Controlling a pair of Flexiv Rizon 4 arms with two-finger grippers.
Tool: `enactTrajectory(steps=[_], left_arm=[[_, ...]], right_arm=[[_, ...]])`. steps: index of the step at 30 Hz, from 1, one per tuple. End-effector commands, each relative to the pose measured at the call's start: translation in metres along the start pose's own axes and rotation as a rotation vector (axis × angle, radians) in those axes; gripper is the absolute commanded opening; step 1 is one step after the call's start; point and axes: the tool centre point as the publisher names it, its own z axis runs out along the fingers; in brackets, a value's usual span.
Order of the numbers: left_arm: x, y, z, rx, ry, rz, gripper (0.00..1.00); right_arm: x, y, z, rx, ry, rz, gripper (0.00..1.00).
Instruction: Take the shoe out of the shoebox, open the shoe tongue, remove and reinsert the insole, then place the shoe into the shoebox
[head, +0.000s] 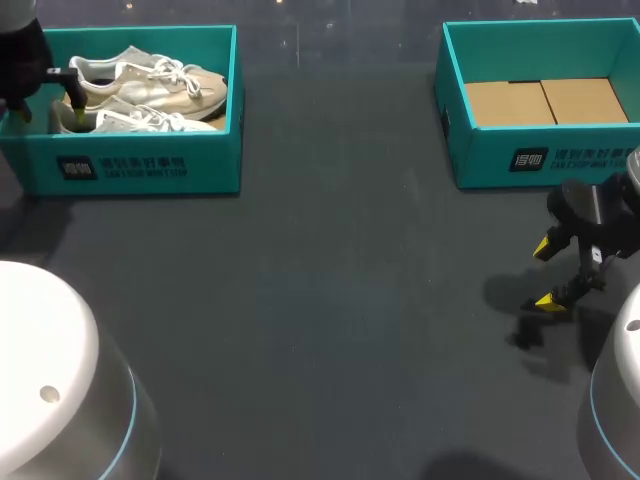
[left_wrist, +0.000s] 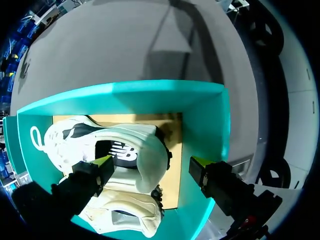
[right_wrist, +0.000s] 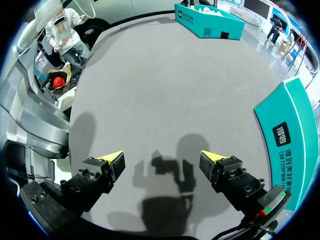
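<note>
The head view takes in both teal boxes. The left shoebox (head: 140, 165) at the far left of the table (head: 330, 300) holds the pale shoes (head: 150, 95). The right shoebox (head: 540, 150) at the far right shows only a brown cardboard floor.

The left wrist view looks down into the left shoebox (left_wrist: 200, 130). The first shoe (left_wrist: 120, 150) has its heel toward the end wall, and the second shoe (left_wrist: 125, 215) lies just beside it. The left jaws stand open over that end, gripping nothing: one yellow fingertip (left_wrist: 104, 164) is by the first shoe's side and the other is inside the end wall.

The right wrist view shows the right jaws spread wide above bare table beside the right shoebox (right_wrist: 292, 145), with nothing between them.

Dark print marks each box's front wall. A dark logo sits on the first shoe's side.
</note>
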Motion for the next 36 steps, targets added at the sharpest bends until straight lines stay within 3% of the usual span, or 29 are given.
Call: enactTrajectory(steps=[1, 12, 25, 36], left_arm=[[0.002, 0.005, 0.006, 0.009, -0.002, 0.004, 1.00], [0.002, 0.005, 0.015, 0.026, 0.009, 0.008, 1.00], [-0.009, 0.005, 0.005, 0.008, 0.043, 0.013, 1.00], [-0.010, -0.001, 0.014, 0.025, 0.074, 0.003, 0.88]], right_arm=[[0.002, -0.001, 0.000, 0.000, -0.003, -0.001, 1.00], [0.002, -0.001, 0.000, 0.000, -0.003, -0.001, 1.00], [0.002, -0.001, 0.000, 0.000, -0.003, -0.001, 1.00], [0.002, -0.001, 0.000, 0.000, -0.003, -0.001, 1.00]])
